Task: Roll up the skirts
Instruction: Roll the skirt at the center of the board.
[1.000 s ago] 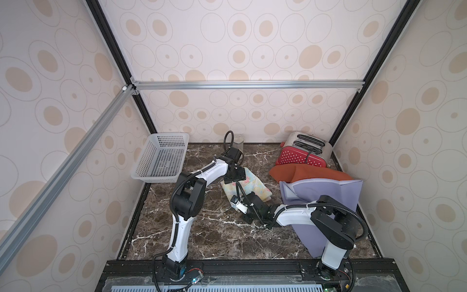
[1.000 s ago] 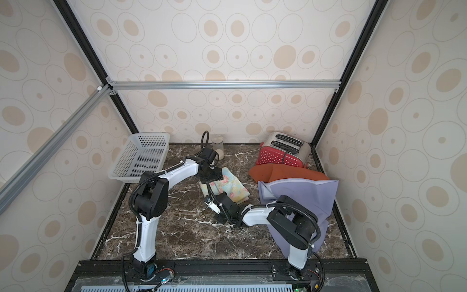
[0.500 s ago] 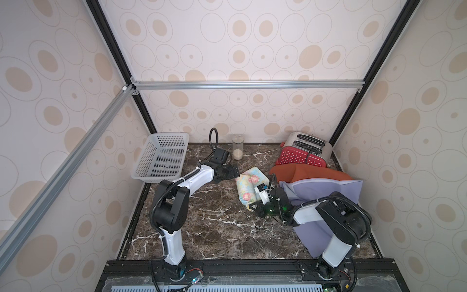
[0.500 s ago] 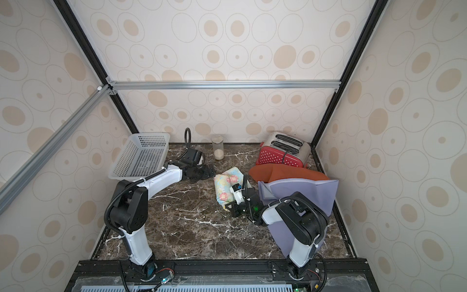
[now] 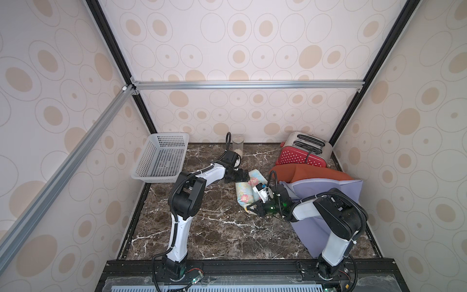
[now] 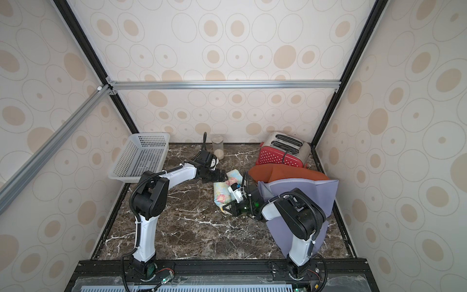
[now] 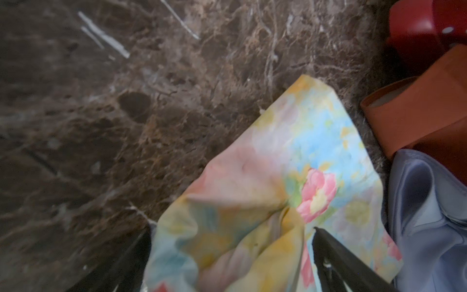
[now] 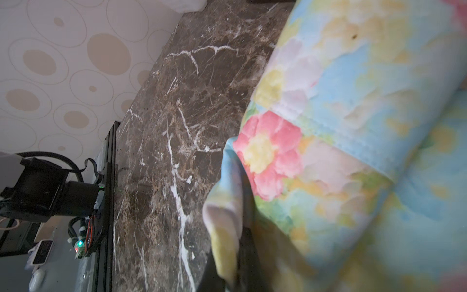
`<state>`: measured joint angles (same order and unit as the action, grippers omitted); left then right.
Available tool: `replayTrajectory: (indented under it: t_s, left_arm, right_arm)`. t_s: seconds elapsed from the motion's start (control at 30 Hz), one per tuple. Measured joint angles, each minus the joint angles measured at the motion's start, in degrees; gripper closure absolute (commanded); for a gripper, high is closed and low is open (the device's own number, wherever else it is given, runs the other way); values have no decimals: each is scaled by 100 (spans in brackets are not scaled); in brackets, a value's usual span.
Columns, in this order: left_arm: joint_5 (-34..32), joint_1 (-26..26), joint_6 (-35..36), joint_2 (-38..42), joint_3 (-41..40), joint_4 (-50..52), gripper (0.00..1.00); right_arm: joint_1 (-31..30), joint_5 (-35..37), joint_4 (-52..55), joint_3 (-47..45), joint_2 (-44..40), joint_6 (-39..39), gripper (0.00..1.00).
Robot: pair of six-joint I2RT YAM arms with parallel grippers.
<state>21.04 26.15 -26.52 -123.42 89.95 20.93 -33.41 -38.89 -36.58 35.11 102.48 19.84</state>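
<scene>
The floral skirt [image 5: 247,190] [image 6: 222,192] lies rolled in a short bundle mid-table. My left gripper [image 5: 246,177] [image 6: 223,177] is open at the roll's far end, its fingers [image 7: 336,260] straddling the bunched cloth [image 7: 290,164]. My right gripper [image 5: 251,207] [image 6: 226,208] is shut on a fold at the near end of the floral skirt [image 8: 341,126]. In the right wrist view the cloth edge is pinched between the dark fingers of that gripper [image 8: 235,263]. The rust-orange skirt [image 5: 310,172] [image 6: 285,174] and the lavender skirt [image 5: 331,192] [image 6: 305,191] lie loose just right of the roll.
A white mesh basket [image 5: 161,161] leans at the back left. A glass jar [image 5: 237,147] stands by the back wall. A red toaster [image 5: 303,151] sits at the back right, against the orange skirt. The lavender skirt hangs under my right arm toward the front.
The left gripper opened wide, drew back to the left, then returned to the roll's far end. The right gripper carried the near end rightward, turning the roll more lengthwise.
</scene>
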Motion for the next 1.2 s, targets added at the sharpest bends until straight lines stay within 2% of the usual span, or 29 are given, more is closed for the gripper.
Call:
replayTrajectory:
  t_s: [0.1,0.17,0.4,0.53,0.63,0.8,0.93,1.07,1.2]
  left_arm:
    - [133,-7,142,-138,170,-15,9]
    - [203,-9,201,-170,190,-13,19]
    - [302,-13,186,-197,42,-35,81]
    - [151,-20,44,-74,-243,-175,86]
    - [-240,-74,-282,199,-579,-184,97]
    - [-1279,-162,-1034,695,-896,522,100]
    - [-1963,-170,-1423,970,-931,1360,100]
    - [-2275,-166,-1421,859,-658,2194,100]
    - [-2485,-160,-1167,555,-212,2855,100]
  right_arm:
    - [0,-42,363,85,-109,-216,100]
    - [2,-50,562,136,-173,-337,100]
    - [11,-120,1106,245,-247,-614,100]
    - [66,-155,1163,249,-284,-540,100]
    - [186,-243,903,153,-302,-118,100]
    - [323,-201,310,-31,-219,1322,100]
    - [275,-216,-474,-48,221,2765,100]
    - [155,-177,-852,-70,393,3779,100]
    - [149,-142,-824,35,393,4389,100]
